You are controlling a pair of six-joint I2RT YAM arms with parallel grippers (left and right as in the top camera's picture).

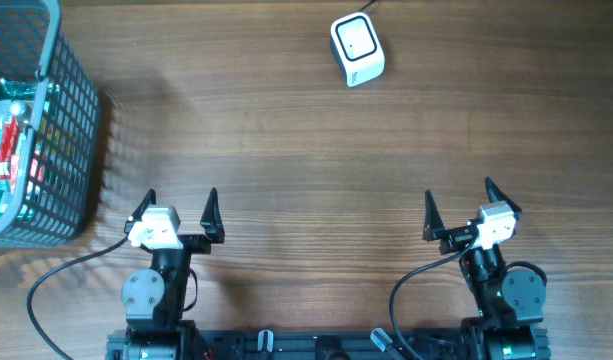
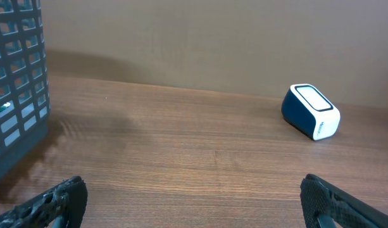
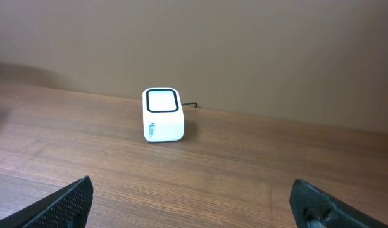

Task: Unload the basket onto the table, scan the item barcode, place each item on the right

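Overhead: my left jaws and right jaws are both spread wide with nothing in them. They sit on the near side of the barcode scanner (image 1: pixel 357 49), one off to each side of it. The scanner's a small rounded white box with a dark-framed window on top. Well to its left is a grey grid basket (image 1: pixel 81 120), and the packets (image 1: pixel 8 140) I need are inside it, glossy green and red. Can't tell what they are.

Left wrist: the basket wall (image 2: pixel 16 69) is far left of the scanner, whose sides look navy from here, on a matte wood-grain surface (image 2: pixel 181 158).

Right wrist: scanner straight ahead, thin cable (image 3: pixel 190 105) just behind it.

Looks like step one to me, nothing picked yet. Next I'd send the left jaws over the basket rim, pinch one packet, then show its barcode to the scanner window.
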